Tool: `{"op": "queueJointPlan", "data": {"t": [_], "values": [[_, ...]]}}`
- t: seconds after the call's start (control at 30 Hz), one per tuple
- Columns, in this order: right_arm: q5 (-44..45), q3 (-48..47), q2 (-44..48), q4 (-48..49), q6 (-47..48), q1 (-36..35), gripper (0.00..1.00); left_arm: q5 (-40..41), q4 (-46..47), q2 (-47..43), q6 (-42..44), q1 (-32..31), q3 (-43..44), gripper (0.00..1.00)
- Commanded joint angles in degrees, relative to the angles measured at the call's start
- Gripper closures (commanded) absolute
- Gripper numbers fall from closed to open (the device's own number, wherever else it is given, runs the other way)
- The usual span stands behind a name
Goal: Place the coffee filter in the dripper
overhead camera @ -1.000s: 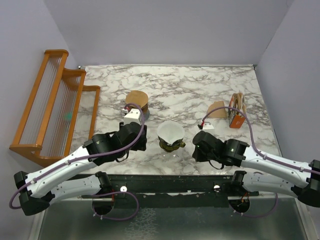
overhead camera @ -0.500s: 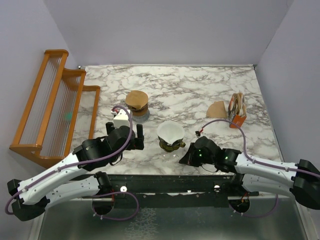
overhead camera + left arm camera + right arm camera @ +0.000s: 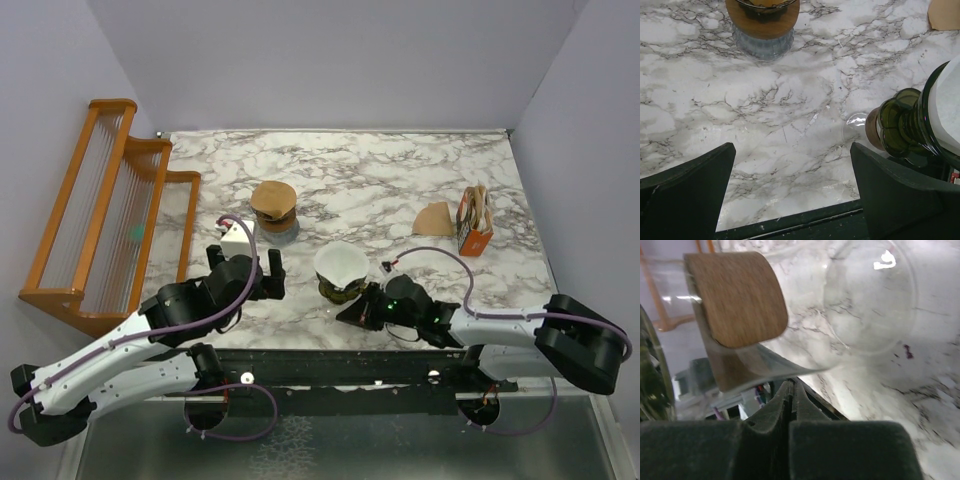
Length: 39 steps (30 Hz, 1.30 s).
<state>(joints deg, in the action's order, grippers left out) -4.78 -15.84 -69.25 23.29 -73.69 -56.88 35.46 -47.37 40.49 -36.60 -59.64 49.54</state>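
Observation:
The dark olive-green dripper (image 3: pixel 341 290) stands near the table's front edge. The white coffee filter (image 3: pixel 340 263) sits in its mouth, rim up. In the left wrist view the dripper (image 3: pixel 905 120) and the filter (image 3: pixel 951 112) fill the right edge. My left gripper (image 3: pixel 243 262) is left of the dripper and apart from it. It is open (image 3: pixel 792 150) over bare marble with nothing between its fingers. My right gripper (image 3: pixel 348 312) is shut and empty, its tip just in front of the dripper's base. In the right wrist view its shut tip (image 3: pixel 791 386) points under a clear glass cup (image 3: pixel 865 300).
The glass cup (image 3: pixel 856 127) with a brown wooden band (image 3: pixel 735 300) sits against the dripper's base. A brown disc on a grey stand (image 3: pixel 273 208) is behind my left gripper. A flat tan paper (image 3: pixel 433 217) and an orange holder (image 3: pixel 473 225) lie far right. A wooden rack (image 3: pixel 110 200) is on the left.
My left gripper opened wide and drew back to the left, away from the dripper. My right arm slid left along the front edge, staying shut. The filter stayed in the dripper.

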Motion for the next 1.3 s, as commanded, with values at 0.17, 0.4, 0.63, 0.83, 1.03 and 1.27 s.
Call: {"op": "queueJointPlan", "data": {"t": [0.17, 0.4, 0.63, 0.83, 1.03, 1.27], "values": [[0.7, 2.1, -10.0, 23.3, -8.6, 0.3, 0.99, 3.0, 1.5, -2.7, 2.0, 0.2, -1.1, 0.01], [9.3, 2.5, -14.5, 30.6, -11.1, 0.3, 1.0, 3.2, 2.3, -4.7, 1.7, 0.2, -2.2, 0.01], [13.3, -0.4, -22.2, 35.5, -12.5, 0.5, 1.0, 2.9, 2.7, -4.0, 1.8, 0.2, -2.5, 0.01], [13.4, -3.9, -29.0, 40.0, -12.8, 3.1, 1.0, 2.8, 2.8, -3.9, 1.7, 0.2, -2.6, 0.01], [10.7, -9.7, -32.8, 38.0, -8.5, 7.3, 1.0, 3.1, 2.9, -5.2, 1.5, 0.2, -2.8, 0.01], [7.3, -14.8, -37.0, 36.2, -5.5, 12.9, 0.99, 3.3, 3.0, -5.3, 1.5, 0.2, -2.9, 0.01]]}}
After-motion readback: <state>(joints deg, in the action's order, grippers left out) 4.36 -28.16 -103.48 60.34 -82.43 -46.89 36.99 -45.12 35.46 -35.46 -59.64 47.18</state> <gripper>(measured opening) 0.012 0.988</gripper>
